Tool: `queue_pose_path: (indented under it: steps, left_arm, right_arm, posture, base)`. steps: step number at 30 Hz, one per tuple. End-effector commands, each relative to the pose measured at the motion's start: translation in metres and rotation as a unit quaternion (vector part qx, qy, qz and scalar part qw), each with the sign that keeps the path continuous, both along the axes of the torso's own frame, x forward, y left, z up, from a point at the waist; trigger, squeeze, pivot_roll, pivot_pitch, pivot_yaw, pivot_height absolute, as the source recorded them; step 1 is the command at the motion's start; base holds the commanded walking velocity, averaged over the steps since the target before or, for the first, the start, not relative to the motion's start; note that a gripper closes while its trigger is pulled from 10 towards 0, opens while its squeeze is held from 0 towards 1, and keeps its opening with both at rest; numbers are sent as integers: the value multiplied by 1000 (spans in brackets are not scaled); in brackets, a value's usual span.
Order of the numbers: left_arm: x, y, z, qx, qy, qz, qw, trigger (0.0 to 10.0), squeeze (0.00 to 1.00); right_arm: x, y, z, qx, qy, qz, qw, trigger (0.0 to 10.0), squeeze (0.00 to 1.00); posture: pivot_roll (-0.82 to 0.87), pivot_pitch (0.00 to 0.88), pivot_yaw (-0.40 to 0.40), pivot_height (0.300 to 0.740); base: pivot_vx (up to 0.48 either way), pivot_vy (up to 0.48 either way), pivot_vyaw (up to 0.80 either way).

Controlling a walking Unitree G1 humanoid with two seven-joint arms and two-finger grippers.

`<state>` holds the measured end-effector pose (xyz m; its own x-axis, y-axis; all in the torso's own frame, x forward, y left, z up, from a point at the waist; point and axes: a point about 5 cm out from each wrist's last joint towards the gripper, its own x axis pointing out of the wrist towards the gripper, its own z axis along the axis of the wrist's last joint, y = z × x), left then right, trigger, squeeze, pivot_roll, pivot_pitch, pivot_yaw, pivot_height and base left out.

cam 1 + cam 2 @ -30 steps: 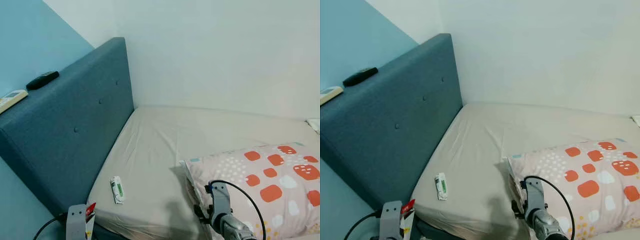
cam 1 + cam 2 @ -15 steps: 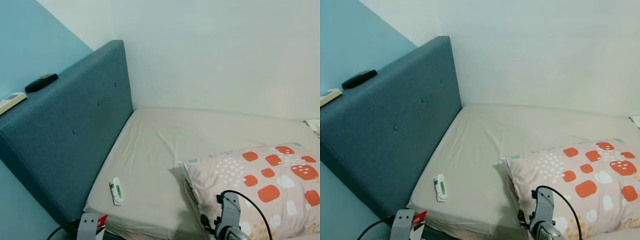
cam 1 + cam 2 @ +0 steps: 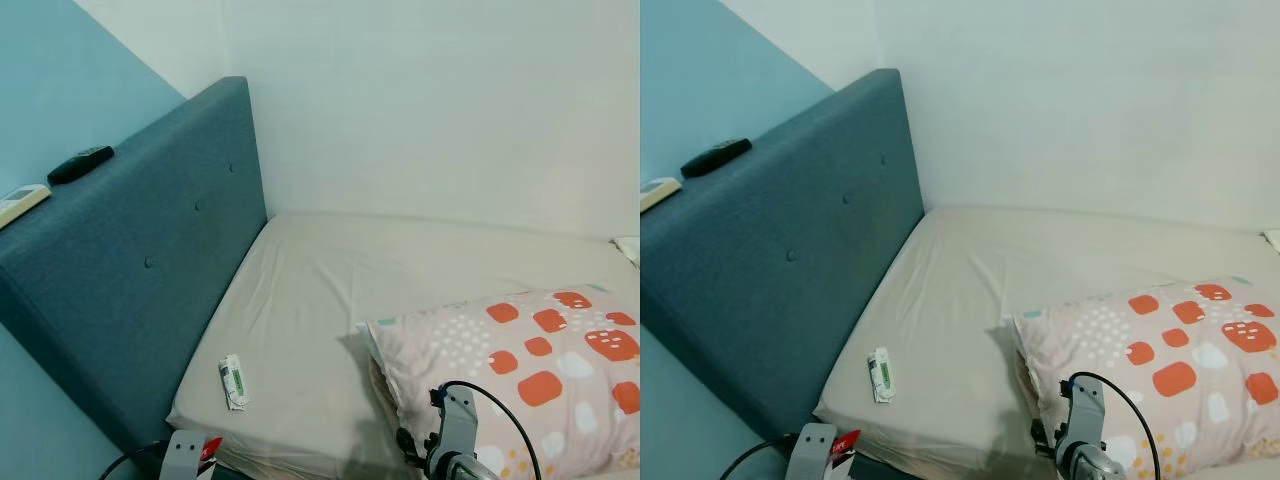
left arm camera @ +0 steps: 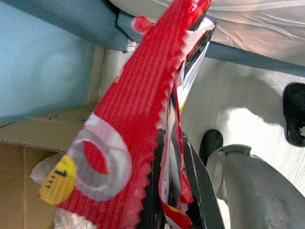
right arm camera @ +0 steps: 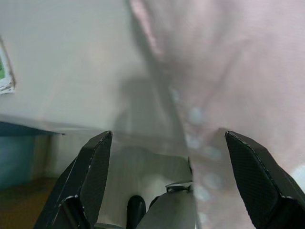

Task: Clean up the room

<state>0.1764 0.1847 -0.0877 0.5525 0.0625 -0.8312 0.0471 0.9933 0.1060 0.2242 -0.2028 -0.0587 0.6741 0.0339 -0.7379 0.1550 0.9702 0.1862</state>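
My left gripper (image 4: 172,200) is shut on a red snack wrapper (image 4: 128,124) with a white ring and a yellow sticker. It hangs low by the bed's corner (image 3: 185,455), over a cardboard box (image 4: 24,138) on the floor. A small white and green packet (image 3: 233,381) lies on the beige mattress (image 3: 330,300) near its front edge. My right gripper (image 5: 167,136) is open and holds nothing, between the mattress edge and a pink pillow (image 3: 530,360) with orange patches.
A blue padded headboard (image 3: 150,250) stands on the left, with a black remote (image 3: 80,164) and a white remote (image 3: 22,203) on its top. A white wall lies behind the bed. Pale floor (image 4: 248,95) runs beside the bed frame.
Both arms have sunk lower in the eye views since a second ago. The wrapper stays in the left gripper. The packet and the pillow have not moved.
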Motion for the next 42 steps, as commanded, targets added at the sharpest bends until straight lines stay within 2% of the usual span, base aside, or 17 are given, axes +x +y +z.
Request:
queue_pose_path:
  steps: [1, 4, 7, 8, 11, 24, 36, 42]
  left_arm:
    - [-3, 5, -1, 3, 9, 4, 1000, 10000, 0]
    - [9, 2, 4, -16, -13, 29, 999, 10000, 0]
    - [15, 0, 7, -20, -22, 31, 999, 10000, 0]
    - [21, 0, 10, -26, -30, 31, 999, 10000, 0]
    - [23, -1, 11, -29, -34, 29, 999, 10000, 0]
    - [14, 1, 7, -33, -19, 30, 999, 10000, 0]
    - [15, 0, 7, -51, -22, 38, 998, 10000, 0]
    - [13, -3, 6, -43, -11, 3, 999, 10000, 0]
  right_arm:
    - [3, 7, 1, 9, -10, 15, 1000, 10000, 0]
    - [4, 9, 2, 9, -14, 28, 999, 10000, 0]
    - [4, 10, 2, 9, -15, 29, 999, 10000, 0]
    - [4, 10, 2, 9, -16, 30, 999, 10000, 0]
    - [5, 11, 2, 10, -17, 30, 999, 10000, 0]
    - [8, 13, 4, 17, -24, 32, 999, 10000, 0]
    - [10, 12, 6, 14, -26, 39, 999, 10000, 0]
    - [11, 12, 6, 16, -27, 38, 999, 10000, 0]
  posture:
    - [-78, 0, 6, 740]
    - [-74, 0, 9, 740]
    - [-74, 0, 9, 740]
    - [-74, 0, 12, 740]
    - [-74, 0, 12, 740]
    - [-71, 0, 24, 740]
    - [-72, 0, 17, 740]
    - [-75, 0, 17, 740]
  base:
    - [0, 0, 775]
    - [0, 0, 775]
    - [0, 0, 775]
    - [0, 0, 775]
    - [0, 0, 775]
    - [0, 0, 775]
    - [0, 0, 775]
    - [0, -344, 775]
